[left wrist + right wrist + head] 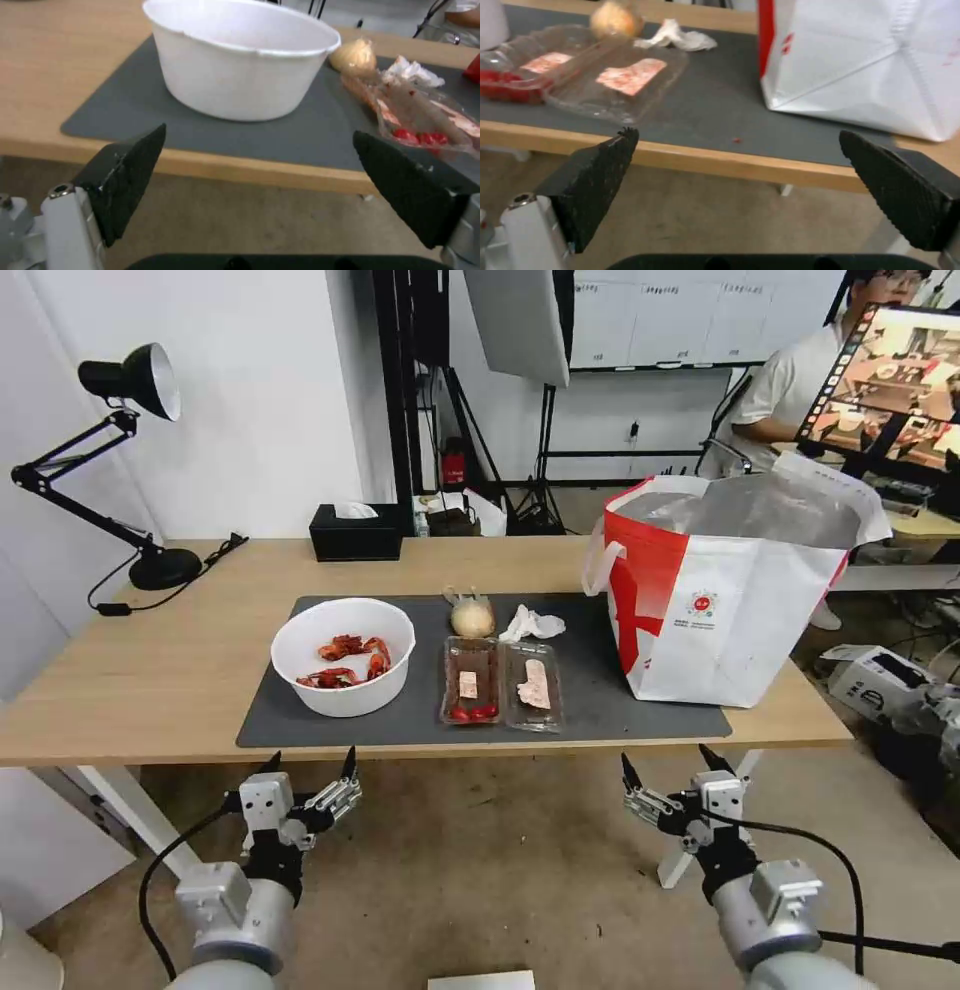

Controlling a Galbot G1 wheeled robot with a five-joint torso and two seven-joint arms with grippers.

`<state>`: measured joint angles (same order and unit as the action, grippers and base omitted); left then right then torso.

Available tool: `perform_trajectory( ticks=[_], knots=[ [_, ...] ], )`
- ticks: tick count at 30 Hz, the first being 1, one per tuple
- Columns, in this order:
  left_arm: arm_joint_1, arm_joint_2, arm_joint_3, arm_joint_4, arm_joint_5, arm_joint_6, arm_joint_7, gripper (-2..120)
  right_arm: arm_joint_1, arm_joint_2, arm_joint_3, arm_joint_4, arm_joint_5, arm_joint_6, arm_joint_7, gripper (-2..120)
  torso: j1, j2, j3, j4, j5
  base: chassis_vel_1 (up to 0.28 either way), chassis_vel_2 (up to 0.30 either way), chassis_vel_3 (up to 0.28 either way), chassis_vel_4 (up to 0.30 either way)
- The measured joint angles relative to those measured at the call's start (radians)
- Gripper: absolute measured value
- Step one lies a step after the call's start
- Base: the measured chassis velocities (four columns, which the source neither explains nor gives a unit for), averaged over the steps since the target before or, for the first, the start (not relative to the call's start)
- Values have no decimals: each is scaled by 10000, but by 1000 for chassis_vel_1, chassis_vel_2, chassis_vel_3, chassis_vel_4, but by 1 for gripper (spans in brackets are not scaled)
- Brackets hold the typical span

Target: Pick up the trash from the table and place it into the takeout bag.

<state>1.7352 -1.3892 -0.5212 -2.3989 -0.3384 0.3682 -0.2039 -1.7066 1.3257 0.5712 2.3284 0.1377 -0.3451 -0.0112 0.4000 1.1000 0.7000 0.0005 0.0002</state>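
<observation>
On the dark mat of the table (150, 670) stands a white bowl (343, 655) (240, 63) with red crayfish shells. Right of it lie two clear trays (500, 682) (615, 78) with food scraps, and behind them a beige knotted bundle (472, 618) (354, 57) and a crumpled white tissue (532, 624) (677, 35). The white-and-red takeout bag (735, 590) (870, 67) stands open at the mat's right end. My left gripper (310, 760) (257, 142) hangs open below the table's front edge, before the bowl. My right gripper (668, 760) (737, 144) is open too, below the edge before the bag.
A black tissue box (355, 532) sits at the table's back edge and a black desk lamp (130, 470) at its far left. A person sits at a monitor behind the bag. Boxes and cables lie on the floor to the right.
</observation>
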Motion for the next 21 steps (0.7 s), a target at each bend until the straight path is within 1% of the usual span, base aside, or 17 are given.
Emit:
perform_trajectory(
  ticks=[2, 3, 5, 12, 21],
  knots=[
    [-113, 163, 93, -97, -660, 616, -388, 100, 56, -26, -58, -70, 45, -12, -26, 100, 0, 0, 0, -5, -1, 0, 0, 0, 0],
    [-131, 201, 163, -112, -823, 785, -514, 100, 68, -27, -84, -91, 51, -11, -36, 100, 0, 0, 0, -7, -4, 0, 0, 0, 0],
    [-124, 209, 200, -112, -850, 820, -559, 100, 72, -27, -104, -104, 54, -6, -46, 100, 0, 0, 0, -6, -3, 0, 0, 0, 0],
    [-59, 168, 237, -113, -793, 718, -580, 100, 79, 0, -198, -147, 55, 120, -64, 100, 0, 0, 0, -5, -3, 0, 0, 0, 0],
    [-5, 110, 204, -146, -747, 266, -464, 100, 124, 58, -350, -161, 369, 526, -69, 100, 0, 0, -1, -5, -3, 0, 0, 0, 0]
  ],
)
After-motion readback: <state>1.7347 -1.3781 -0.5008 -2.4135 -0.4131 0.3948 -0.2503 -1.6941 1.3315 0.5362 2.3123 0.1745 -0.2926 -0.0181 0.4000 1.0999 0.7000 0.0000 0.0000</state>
